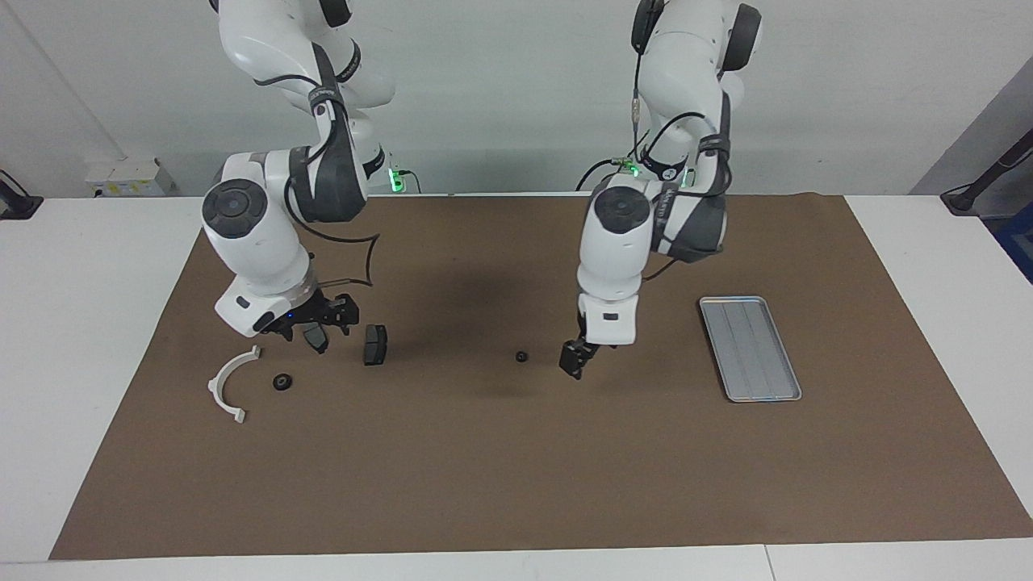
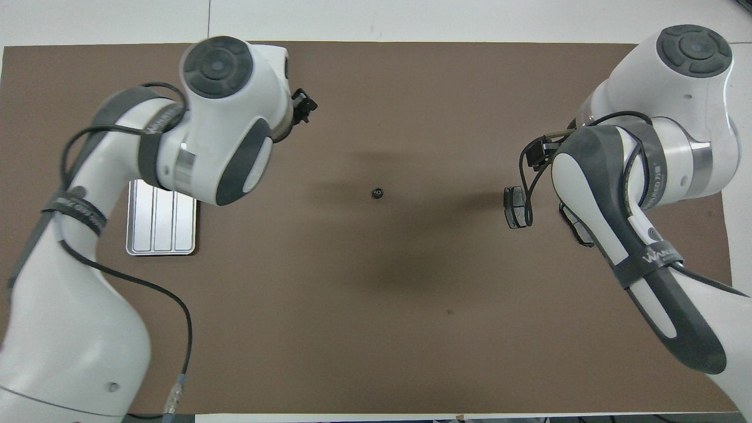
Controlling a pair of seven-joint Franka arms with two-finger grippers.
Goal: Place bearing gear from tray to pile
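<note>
The silver tray (image 1: 750,347) lies toward the left arm's end of the mat with nothing in it; it also shows in the overhead view (image 2: 161,223). One small black bearing gear (image 1: 522,356) (image 2: 378,192) lies alone on the mat's middle. My left gripper (image 1: 575,363) (image 2: 304,107) hangs high over the mat just beside that gear, on the tray's side. The pile is toward the right arm's end: a white half-ring bracket (image 1: 230,383), two dark pads (image 1: 374,344) (image 1: 317,337) and a second gear (image 1: 282,382). My right gripper (image 1: 335,313) hovers over the pile, holding nothing that I can see.
The brown mat (image 1: 516,468) covers most of the white table. In the overhead view the right arm hides the bracket and the second gear; one pad (image 2: 516,207) shows whole there.
</note>
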